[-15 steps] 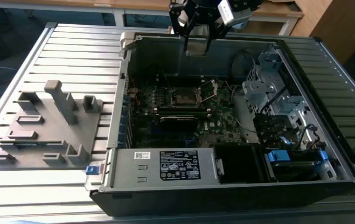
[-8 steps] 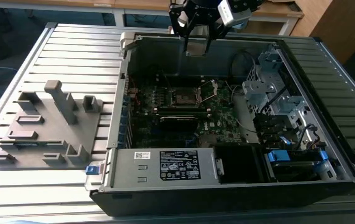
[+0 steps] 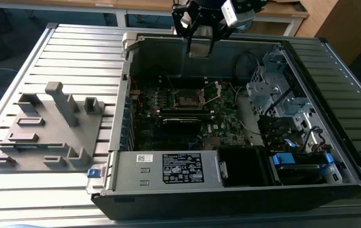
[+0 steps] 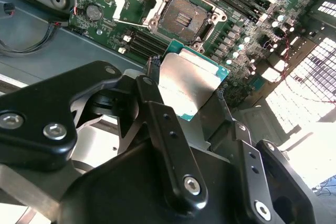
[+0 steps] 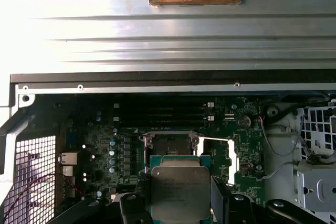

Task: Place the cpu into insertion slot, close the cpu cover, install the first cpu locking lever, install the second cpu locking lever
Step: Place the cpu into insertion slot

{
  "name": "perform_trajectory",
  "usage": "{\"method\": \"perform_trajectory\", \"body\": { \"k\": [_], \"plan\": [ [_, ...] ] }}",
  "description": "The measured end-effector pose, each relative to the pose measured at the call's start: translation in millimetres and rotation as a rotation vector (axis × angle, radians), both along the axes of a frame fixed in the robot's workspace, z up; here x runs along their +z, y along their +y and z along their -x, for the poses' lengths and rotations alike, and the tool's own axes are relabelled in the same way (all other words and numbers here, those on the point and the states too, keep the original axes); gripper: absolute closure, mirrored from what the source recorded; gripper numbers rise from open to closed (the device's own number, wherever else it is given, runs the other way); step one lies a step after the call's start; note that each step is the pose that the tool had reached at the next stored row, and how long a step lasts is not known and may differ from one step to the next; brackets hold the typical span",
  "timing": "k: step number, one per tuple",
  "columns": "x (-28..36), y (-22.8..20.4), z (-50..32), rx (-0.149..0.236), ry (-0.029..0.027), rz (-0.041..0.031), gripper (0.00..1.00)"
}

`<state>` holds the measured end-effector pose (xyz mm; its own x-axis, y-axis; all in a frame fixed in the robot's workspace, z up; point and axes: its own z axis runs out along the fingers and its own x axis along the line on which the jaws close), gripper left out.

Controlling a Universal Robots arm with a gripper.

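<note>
Black tool (image 4: 186, 92) links sit closest in the second wrist view. Its fingers (image 4: 157, 111) are clamped on two opposite edges of the cpu (image 4: 189, 82), metal top toward the camera, green rim showing. The cpu is in the air, not seated; the socket (image 4: 181, 17) lies bare beyond it.

Handling, my read: light, thin, stiff. The metal top looks slick, so an edge grip as here is the right hold. The underside contacts and the socket pins are likely fragile, so no dragging and no tilt on the way down. Small part, little margin for skew.

What each view adds:
- Exterior view: tool (image 3: 200, 47) hangs high over the far wall of the open computer case (image 3: 231, 206), at 12 o'clock of the socket (image 3: 185, 99) and well apart from it. The cover sits at 3 o'clock of the socket. A grey fixture plate (image 3: 47, 128) rests on the slatted bench (image 3: 72, 52) at 9 o'clock of the case.
- First wrist view: cpu (image 5: 178, 190) roughly square to the socket (image 5: 170, 142); cpu cover (image 5: 234, 158) swung open just beside it, window frame clear of the opening.
- Second wrist view: the pin field inside the socket, plus finger contact on the cpu edges.

Locking levers: released, since the cover is swung open.
</note>
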<state>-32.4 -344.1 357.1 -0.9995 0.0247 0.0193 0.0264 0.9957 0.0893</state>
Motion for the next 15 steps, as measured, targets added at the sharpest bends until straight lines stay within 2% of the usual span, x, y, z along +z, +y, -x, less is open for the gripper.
{"method": "perform_trajectory", "body": {
  "k": [8, 10, 14, 15],
  "plan": [
    [-2.0, 0.0, 0.0, 0.000, 0.0000, 0.0001, 0.46],
    [-5.1, 0.0, 0.0, 0.000, 0.0000, -0.0001, 0.46],
    [-5.5, 0.0, 0.0, 0.000, 0.0000, 0.0000, 0.46],
    [-7.5, 0.0, 0.0, 0.000, 0.0000, 0.0000, 0.46]
  ]
}}
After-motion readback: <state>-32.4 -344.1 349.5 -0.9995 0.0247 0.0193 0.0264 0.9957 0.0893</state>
